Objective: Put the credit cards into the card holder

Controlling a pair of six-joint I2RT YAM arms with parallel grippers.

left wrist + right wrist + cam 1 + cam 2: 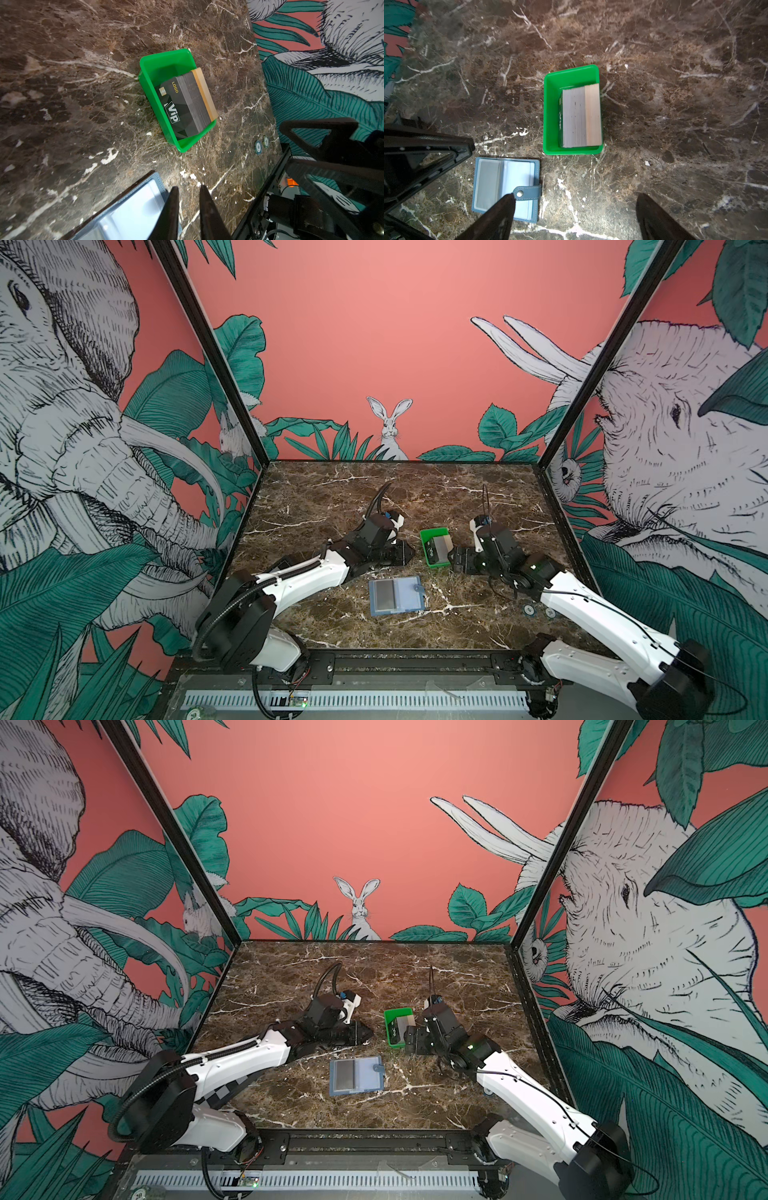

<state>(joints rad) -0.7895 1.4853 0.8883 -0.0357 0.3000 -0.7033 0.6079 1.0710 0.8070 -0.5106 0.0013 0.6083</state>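
Open card holder (500, 178), credit cards (187, 108) unpicked.
The holder lies nearer you than the green tray (158, 60); flanking the tray, left end effector (188, 190) barely parted, right end effector (575, 199) wide, both empty. Cards stand stacked inside, probably stiff, slick, thin; pinch one's upper edge.

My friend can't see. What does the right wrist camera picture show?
A green tray holding a stack of cards on edge sits on a brown marble table. Beside it lies an open blue card holder, and two dark fingers stand wide apart.
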